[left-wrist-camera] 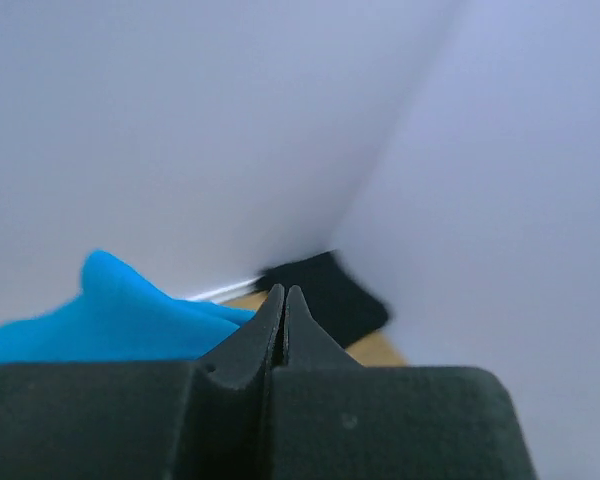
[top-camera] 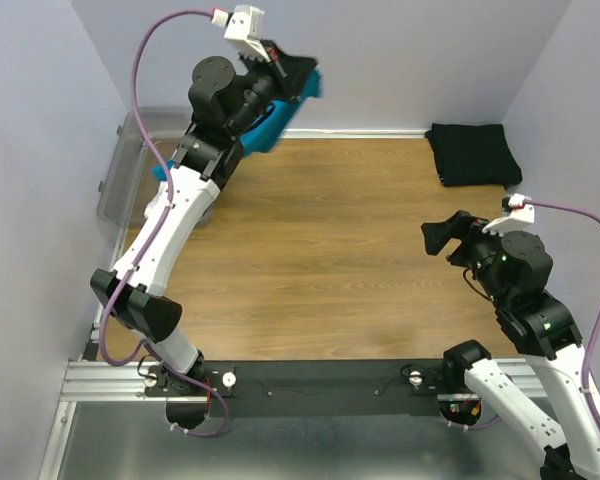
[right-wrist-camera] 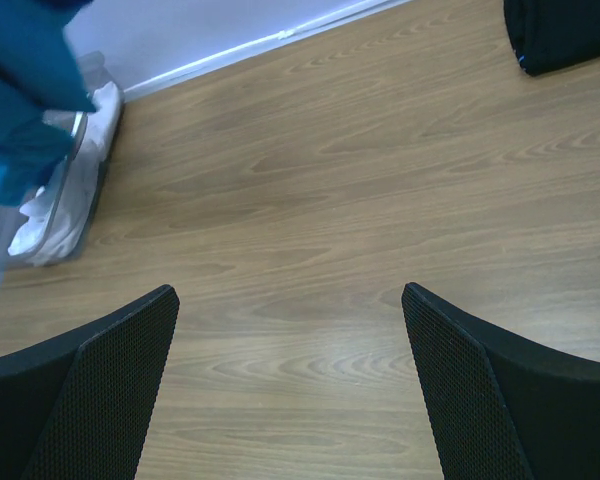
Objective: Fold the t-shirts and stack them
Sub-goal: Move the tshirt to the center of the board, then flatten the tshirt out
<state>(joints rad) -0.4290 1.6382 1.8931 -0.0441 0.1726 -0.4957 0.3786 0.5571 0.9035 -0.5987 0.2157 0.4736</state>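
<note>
Pale lilac walls (top-camera: pixel 400 60) are seen around a brown wooden tabletop (top-camera: pixel 320 260). At its far left edge a clear grey plastic tub (top-camera: pixel 120 170) is placed, and a crumpled white cotton t-shirt (right-wrist-camera: pixel 75 190) is seen through its wall. A bright teal-blue cotton t-shirt (top-camera: pixel 268 128) is held aloft beside the tub by the left gripper (left-wrist-camera: pixel 283 295), whose fingers are pressed together, with the cloth bunched just left of them. A folded black cotton t-shirt (top-camera: pixel 472 153) is laid in the far right corner. The right gripper (right-wrist-camera: pixel 288 292) is spread wide above bare wood, well apart from every shirt.
</note>
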